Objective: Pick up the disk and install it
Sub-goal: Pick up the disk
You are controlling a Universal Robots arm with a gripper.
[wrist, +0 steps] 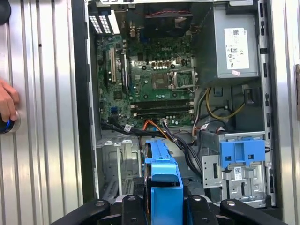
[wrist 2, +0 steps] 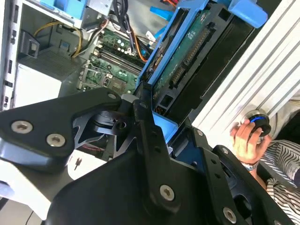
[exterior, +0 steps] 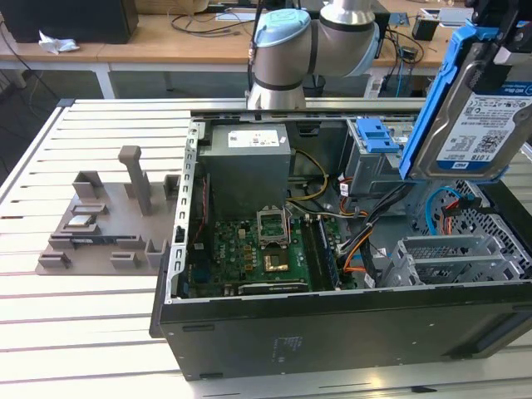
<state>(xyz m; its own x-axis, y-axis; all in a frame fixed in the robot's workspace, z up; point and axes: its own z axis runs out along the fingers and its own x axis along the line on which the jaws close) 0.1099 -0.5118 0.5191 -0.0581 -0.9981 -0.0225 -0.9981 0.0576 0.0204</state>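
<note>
The disk [exterior: 474, 116], silver with a white and blue label and blue plastic side rails, hangs tilted in the air over the end of the open computer case [exterior: 332, 324] on the exterior view's right. My gripper [exterior: 499, 29] is shut on its upper end. In the first wrist view the disk [wrist: 163, 180] is edge-on between the black fingers [wrist: 132, 208], above the empty metal drive bay [wrist: 117, 164]. The second wrist view looks along the disk's green circuit-board side [wrist 2: 187, 51].
Inside the case are the grey power supply box [exterior: 248, 158], the motherboard [exterior: 258, 249], loose cables [exterior: 366, 241] and a blue latch on a grey cage [exterior: 378, 137]. A grey parts fixture [exterior: 108, 216] sits on the slatted table. A person's hand [wrist 2: 246, 136] rests beside the case.
</note>
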